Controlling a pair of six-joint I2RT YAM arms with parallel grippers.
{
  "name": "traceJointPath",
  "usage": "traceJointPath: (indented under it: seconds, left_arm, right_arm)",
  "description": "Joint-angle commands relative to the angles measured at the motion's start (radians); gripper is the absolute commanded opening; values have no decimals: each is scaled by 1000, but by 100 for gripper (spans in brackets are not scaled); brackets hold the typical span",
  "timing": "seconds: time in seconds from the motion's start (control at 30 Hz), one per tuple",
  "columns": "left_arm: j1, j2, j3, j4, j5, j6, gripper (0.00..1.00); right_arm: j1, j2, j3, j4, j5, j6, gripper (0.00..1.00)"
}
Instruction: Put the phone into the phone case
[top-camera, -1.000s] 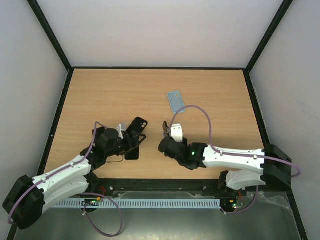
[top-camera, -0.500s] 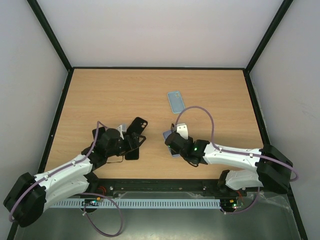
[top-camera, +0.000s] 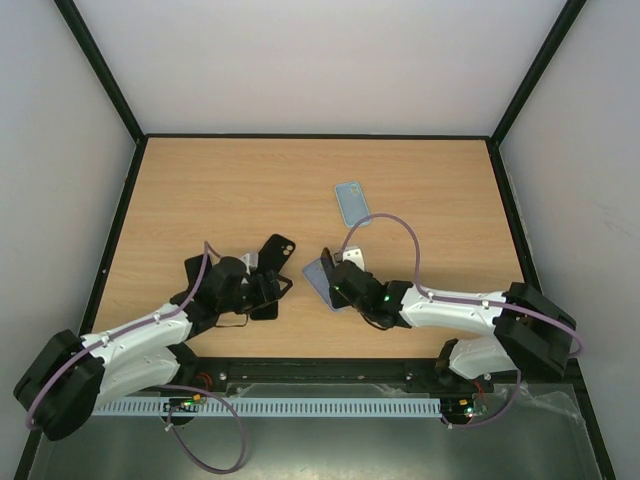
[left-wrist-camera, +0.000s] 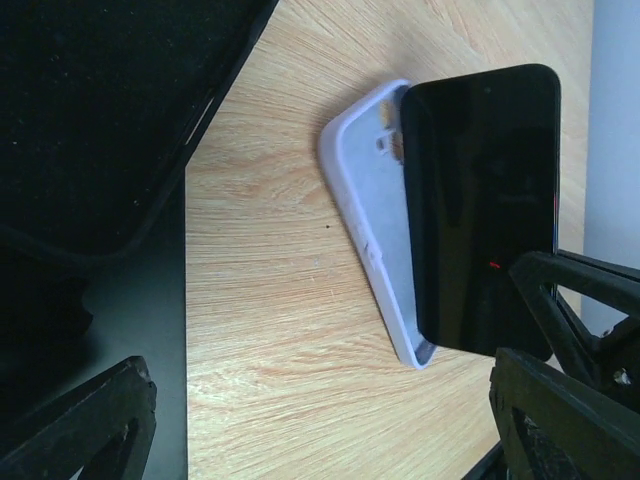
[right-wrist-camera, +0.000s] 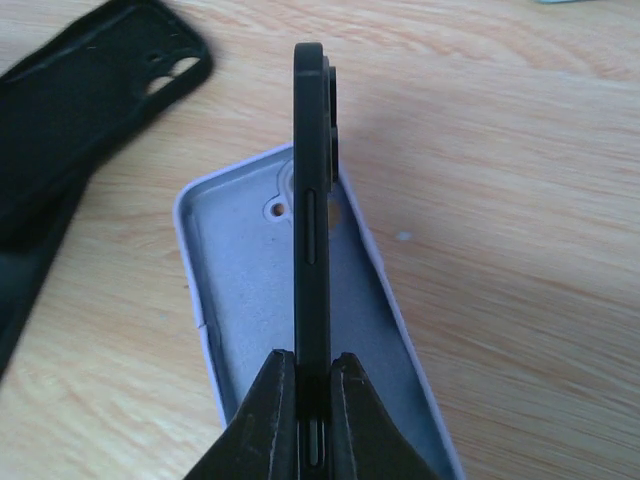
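A black phone (right-wrist-camera: 312, 200) stands on its long edge over an open lavender phone case (right-wrist-camera: 240, 270) that lies inside-up on the table. My right gripper (right-wrist-camera: 312, 395) is shut on the phone's lower end. In the left wrist view the phone (left-wrist-camera: 480, 200) leans over the right side of the case (left-wrist-camera: 365, 210). In the top view the case (top-camera: 318, 276) lies just left of my right gripper (top-camera: 336, 282). My left gripper (top-camera: 268, 290) is open and empty, left of the case, over black cases.
A black phone case (top-camera: 277, 250) lies tilted at the left gripper, and it also shows in the right wrist view (right-wrist-camera: 90, 90). Another black case (top-camera: 263, 305) lies under that gripper. A light blue case (top-camera: 351, 203) lies further back, mid-table.
My right gripper has come down with the phone, and the lavender case now shows beside it. My left arm has shifted slightly right.
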Motion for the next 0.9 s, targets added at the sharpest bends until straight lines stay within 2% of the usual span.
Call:
traceJointPath:
  seconds: [0.0,0.17,0.4,0.6,0.77,0.87]
  left_arm:
    - [-6,14,21,19,13,21,90]
    - [-6,27,11,39,4,23,85]
    - [-6,60,7,74,10,34,69]
    - [-6,94,-9,137,30,22,66]
    - [-7,151,-10,184,47,16,65]
    - [-8,176,-11,204,51,18,63]
  right_arm:
    - [3,3,-46,94,-165,31,2]
    - [2,34,-41,131,-248,81,2]
    - [2,49,-41,148,-328,100,2]
    - [3,28,-38,108,-378,70,2]
    - [3,26,-82,202,-455,122,2]
    - [2,25,-109,245,-437,166,2]
